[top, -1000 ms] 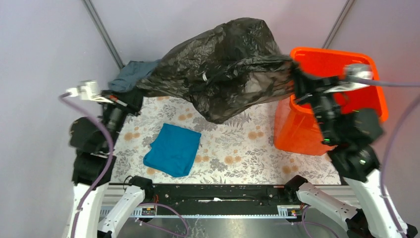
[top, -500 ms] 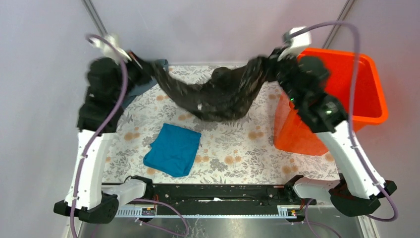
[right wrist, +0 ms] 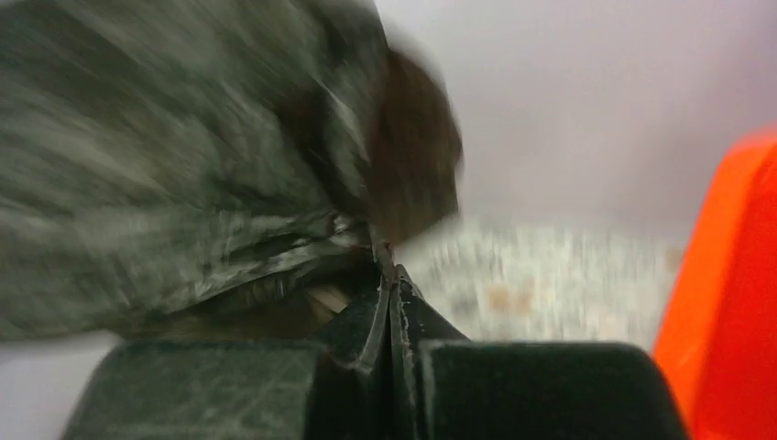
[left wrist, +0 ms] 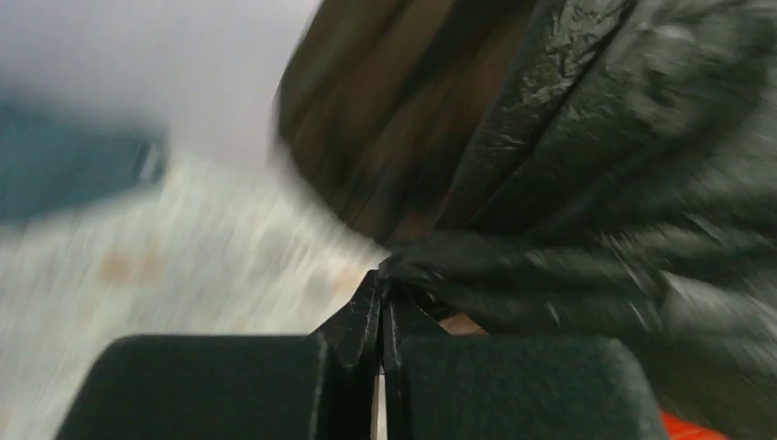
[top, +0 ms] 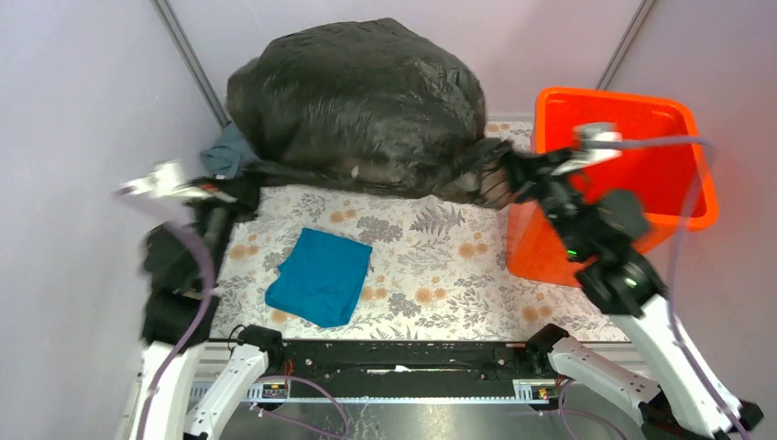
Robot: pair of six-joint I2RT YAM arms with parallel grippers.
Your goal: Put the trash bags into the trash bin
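Two arms share one load. At far left we note the left gripper (top: 246, 181), jaws pressed together on the left hem of the black trash bag (top: 357, 96). The left wrist view shows crinkled film pinched right at the closed tips.

Just behind that gripper, a grey-blue cloth (top: 223, 151) lies at the back left corner of the floral tablecloth (top: 431, 257), partly hidden by the bag. Nearer the arm bases, a folded blue cloth (top: 321, 275) lies flat, apart from everything else.

Centre: the bag is ballooned into a big dome over the back of the work area. Its lower edge is stretched between the two grippers. It is outside the bin. We cannot tell whether its underside touches the cloth.

Right of centre, the right gripper (top: 506, 179) is clamped on the bag's other hem, with film caught between its closed tips. Both wrist views are blurred.

Far right: the trash bin (top: 609, 95), orange, upright, mouth open. The right gripper is just beside its left wall.
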